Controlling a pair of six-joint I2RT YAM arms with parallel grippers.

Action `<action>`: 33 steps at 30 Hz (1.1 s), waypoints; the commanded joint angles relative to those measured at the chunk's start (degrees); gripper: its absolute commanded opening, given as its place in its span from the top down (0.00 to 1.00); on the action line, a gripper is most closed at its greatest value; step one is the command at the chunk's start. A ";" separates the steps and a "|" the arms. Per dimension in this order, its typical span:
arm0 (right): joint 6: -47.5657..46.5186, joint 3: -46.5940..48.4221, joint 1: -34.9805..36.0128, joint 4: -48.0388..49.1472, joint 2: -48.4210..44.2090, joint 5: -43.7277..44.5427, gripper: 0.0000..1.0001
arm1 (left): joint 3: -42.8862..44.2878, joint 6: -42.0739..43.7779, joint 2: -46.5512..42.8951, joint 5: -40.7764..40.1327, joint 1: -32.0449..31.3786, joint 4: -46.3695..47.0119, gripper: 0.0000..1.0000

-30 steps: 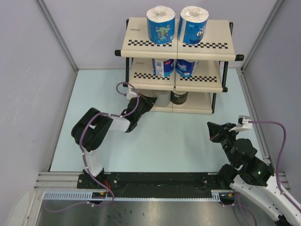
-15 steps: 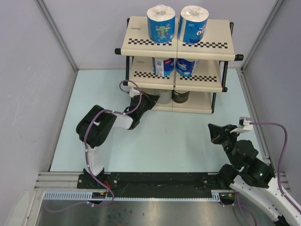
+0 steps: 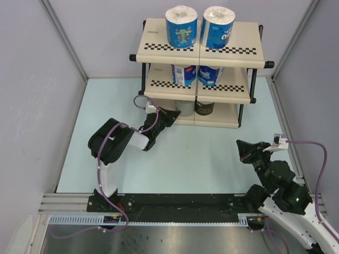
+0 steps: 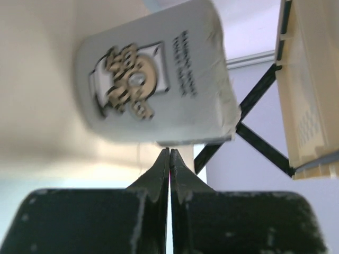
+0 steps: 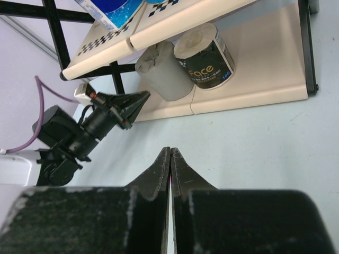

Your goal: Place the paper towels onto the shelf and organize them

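The shelf [image 3: 159, 47] stands at the back. Two blue-wrapped paper towels [image 3: 181, 26] [image 3: 217, 26] stand on its top board and two more [image 3: 184, 74] [image 3: 211, 75] on the middle board. The grey roll [image 3: 184, 107] and the dark roll [image 3: 203, 107] stand on the bottom board. My left gripper [image 3: 175, 114] is shut and empty, its tips [image 4: 169, 151] at the grey roll's side [image 4: 159, 84]. My right gripper [image 3: 239, 144] is shut and empty above the table, pointing at the shelf [image 5: 170, 151]. The right wrist view shows the grey roll [image 5: 161, 71], dark roll [image 5: 204, 58] and left gripper [image 5: 145, 95].
Grey side walls close in the pale blue table [image 3: 201, 159]. The shelf's black frame posts [image 3: 252, 87] stand at its corners. The left arm's purple cable [image 3: 142, 100] loops next to the shelf's left post. A metal rail [image 3: 175, 201] runs along the near edge.
My left gripper has pushed forward to the grey roll, and the roll sits a little deeper on the bottom board. My right arm has drawn back slightly to the right.
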 commanded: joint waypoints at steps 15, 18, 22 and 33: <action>-0.91 1.34 0.03 0.26 -1.25 -5.05 0.57 | -22.89 10.48 -44.88 3.05 0.21 -35.30 0.87; -0.74 1.43 0.03 -0.44 -1.34 -5.84 0.43 | -23.51 14.70 -56.57 0.33 0.21 -48.32 0.68; 1.89 1.43 0.03 -3.25 -0.90 -5.23 0.32 | -24.04 17.25 -73.86 -2.49 0.21 -64.11 0.36; 11.28 1.43 -0.06 -7.73 4.20 -0.31 0.02 | -19.29 20.51 -91.83 -5.39 0.30 -91.75 0.00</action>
